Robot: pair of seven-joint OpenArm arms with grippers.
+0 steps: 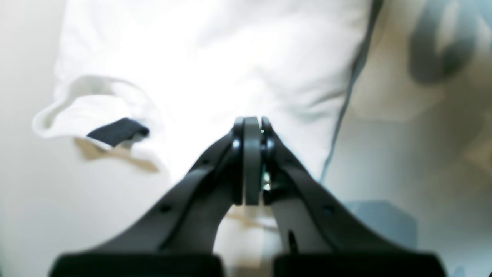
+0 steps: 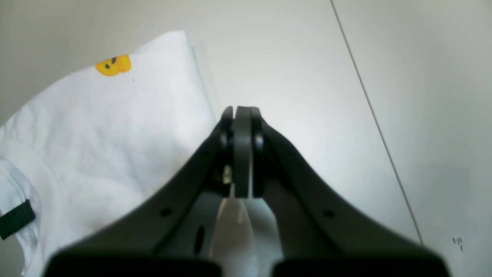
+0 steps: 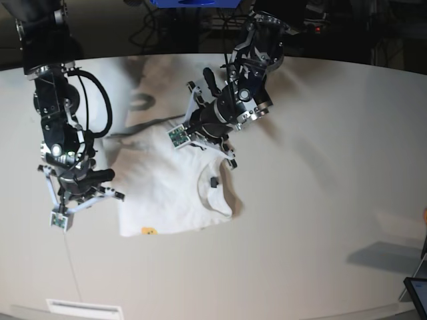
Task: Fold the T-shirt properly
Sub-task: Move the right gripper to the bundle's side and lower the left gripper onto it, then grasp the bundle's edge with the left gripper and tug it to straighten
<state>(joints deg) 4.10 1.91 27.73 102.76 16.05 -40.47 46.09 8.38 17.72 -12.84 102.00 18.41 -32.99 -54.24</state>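
Observation:
The white T-shirt point(image 3: 170, 193) lies folded into a rough rectangle on the pale table point(image 3: 313, 200). Its collar and small black neck label point(image 3: 212, 181) face right, and a yellow bit of print point(image 3: 148, 231) shows at the near edge. My left gripper point(image 1: 251, 123) is shut with nothing between its fingers and hovers over the T-shirt point(image 1: 215, 57), with the neck label point(image 1: 117, 131) to its right. In the base view the left gripper point(image 3: 225, 152) sits at the shirt's far edge. My right gripper point(image 2: 242, 111) is shut and empty over bare table just left of the T-shirt point(image 2: 100, 134). In the base view the right gripper point(image 3: 93, 187) stands left of the shirt.
A thin dark line point(image 2: 369, 104) runs across the table from beside the right gripper toward the near edge. A white vent strip point(image 3: 83, 310) sits at the near-left edge. The corner of a dark screen point(image 3: 417, 290) shows at the far right.

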